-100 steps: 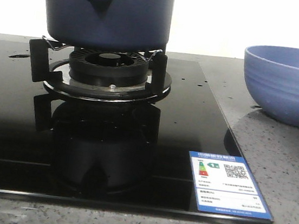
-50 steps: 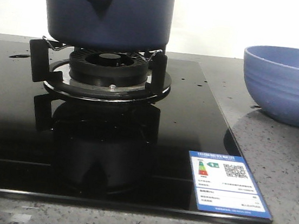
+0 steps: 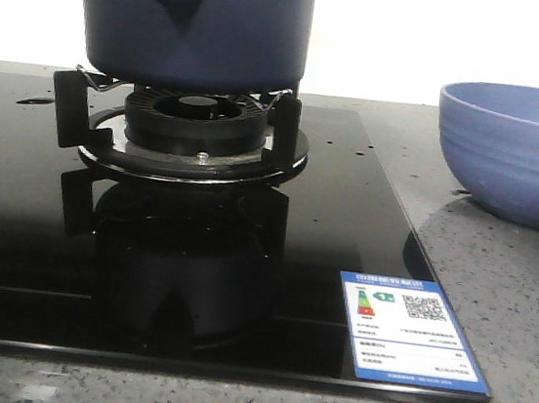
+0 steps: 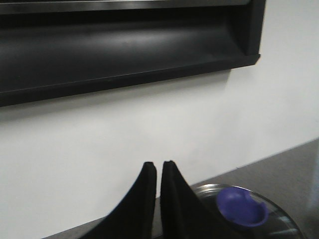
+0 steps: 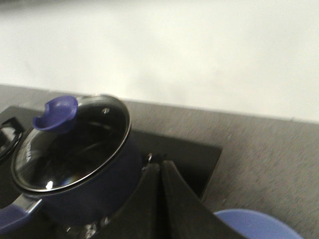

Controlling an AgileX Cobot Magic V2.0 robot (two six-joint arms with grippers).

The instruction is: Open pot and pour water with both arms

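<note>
2 grippers, both with fingers pressed together and holding nothing; 1 pot; 1 lid; 1 bowl; 1 burner.

Pot (image 3: 198, 21): dark navy, seated on the burner's black trivet (image 3: 188, 125), lid on. From the front only its lower body and side knob show; its top is cut off. The front view is unchanged across the last second: pot, trivet and bowl sit exactly as they did. Judgement: nothing has been lifted or shifted, so the opening step has not started.

Lid (image 5: 70, 142): glass with a steel rim, closed on the pot, blue knob (image 5: 56, 113) on top. No finger touches it.

Left gripper (image 4: 155, 167): above the pot, to one side of the lid knob, tips closed with the barest slit between them.

Right gripper (image 5: 160, 167): above the pot's far flank, toward the bowl, tips shut flat against each other.

Bowl (image 3: 514, 151): periwinkle, ribbed, on the grey counter beside the pot, apart from it. Contents not visible.

Judgement: 1 gripper must spread its fingers before it can take the lid knob; pouring comes after that.
</note>
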